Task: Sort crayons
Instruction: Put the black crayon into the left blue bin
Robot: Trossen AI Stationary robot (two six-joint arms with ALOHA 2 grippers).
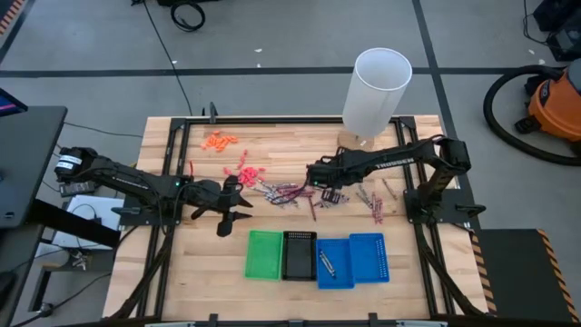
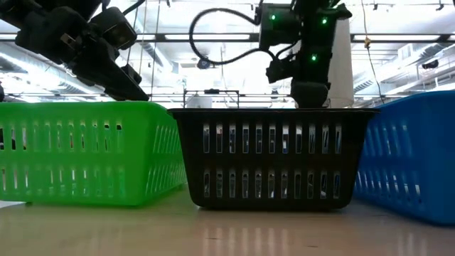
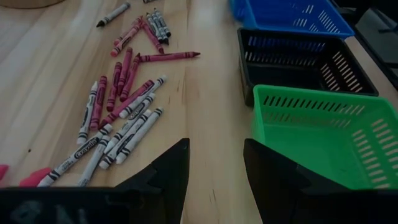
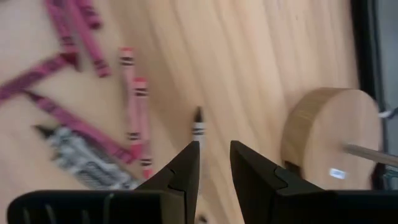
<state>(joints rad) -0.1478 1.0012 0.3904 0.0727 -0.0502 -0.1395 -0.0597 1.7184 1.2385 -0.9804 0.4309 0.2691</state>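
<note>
Crayons, grey-silver, maroon and pinkish-red, lie loose on the wooden table in a middle heap (image 1: 277, 193) (image 3: 124, 106) and a smaller group to the right (image 1: 372, 200). Two crayons lie in the nearer blue tray. My left gripper (image 1: 238, 203) (image 3: 214, 168) hangs open left of the heap, above bare wood beside the green tray (image 3: 323, 130), and holds nothing. My right gripper (image 1: 313, 173) (image 4: 214, 158) hovers over the heap's far right edge, open with a narrow gap and nothing in it. A grey-tipped crayon (image 4: 198, 129) lies just beyond its fingers.
Along the near edge stand a green tray (image 1: 264, 254), a black tray (image 1: 300, 254) and two blue trays (image 1: 334, 265) (image 1: 369, 257). A tall white cylinder (image 1: 377, 86) stands on a round wooden base (image 4: 329, 134) at the far right. Orange bits (image 1: 220, 140) and coral-pink bits (image 1: 245, 173) lie at the far left.
</note>
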